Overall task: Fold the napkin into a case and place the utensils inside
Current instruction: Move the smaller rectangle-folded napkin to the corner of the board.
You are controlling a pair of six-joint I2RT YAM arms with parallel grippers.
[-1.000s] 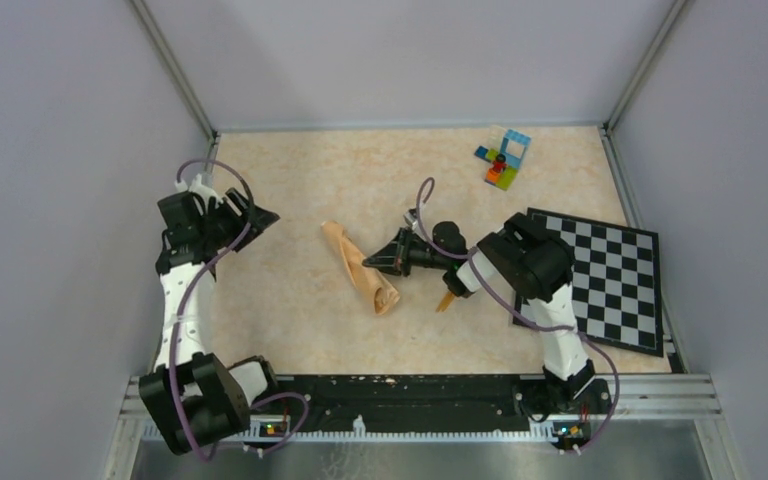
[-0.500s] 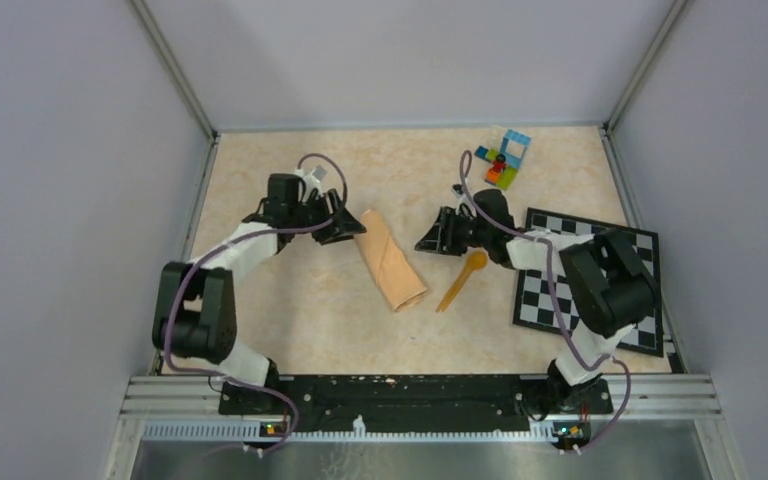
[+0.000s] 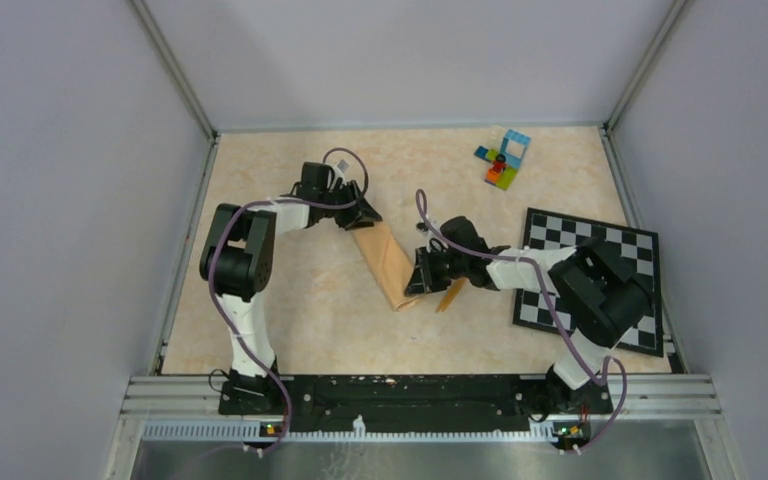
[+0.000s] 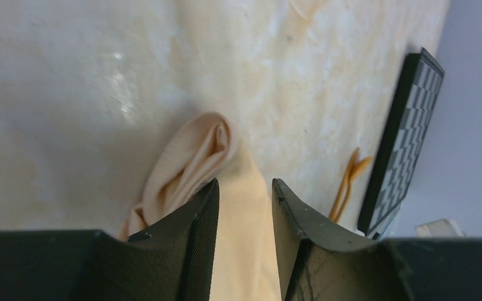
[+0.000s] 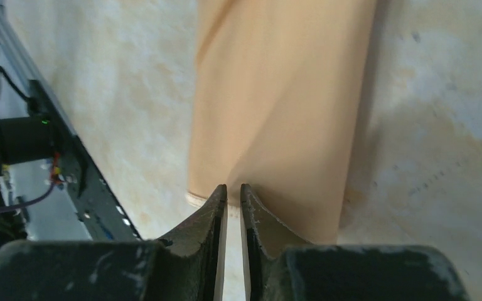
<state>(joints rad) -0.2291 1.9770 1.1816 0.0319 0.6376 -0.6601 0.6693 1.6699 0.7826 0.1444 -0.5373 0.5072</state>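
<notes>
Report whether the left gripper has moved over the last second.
Yes. The left gripper has swung right, toward the checkered board, and now sits at the far end of the folded napkin.

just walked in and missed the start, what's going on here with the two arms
Both robot arms are working on the folded peach napkin, which lies diagonally mid-table. The left pincer straddles its far end with fingers apart. The right pincer is nearly closed over its near end, not pinching the edge. An orange utensil lies on the table just right of the napkin, not yet inside it.
</notes>
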